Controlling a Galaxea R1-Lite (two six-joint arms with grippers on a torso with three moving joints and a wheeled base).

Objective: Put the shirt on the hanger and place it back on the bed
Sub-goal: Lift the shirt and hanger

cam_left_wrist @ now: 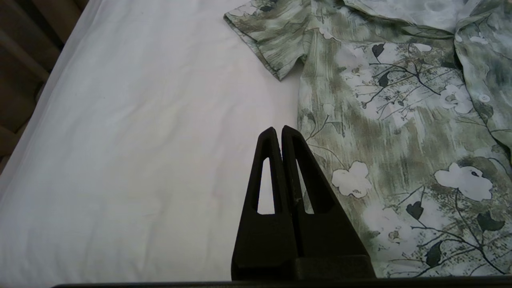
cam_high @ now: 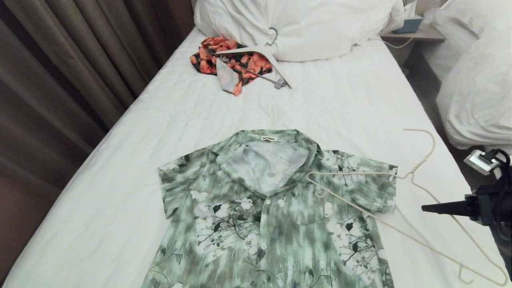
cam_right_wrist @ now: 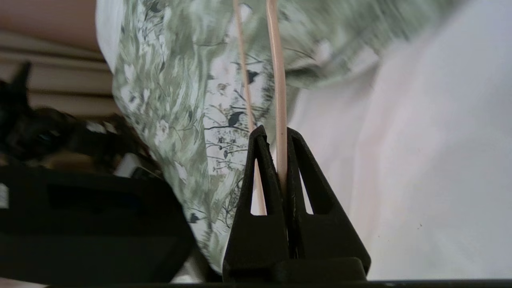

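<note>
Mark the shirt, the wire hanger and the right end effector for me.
shirt (cam_high: 276,224): head view, front panel.
hanger (cam_high: 420,163): head view, twisted neck.
right end effector (cam_right_wrist: 281,134): right wrist view, fingertips shut on the hanger.

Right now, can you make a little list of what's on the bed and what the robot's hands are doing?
bed: white sheet, white duvet bunched at the far end
shirt: green flowery, lying flat, collar open
hanger: thin cream wire, one end lying on the shirt's sleeve
right gripper: shut on the hanger wire
left gripper: shut, empty, above the sheet beside the shirt
orange-red garment: far end, under a thick white hanger
</note>
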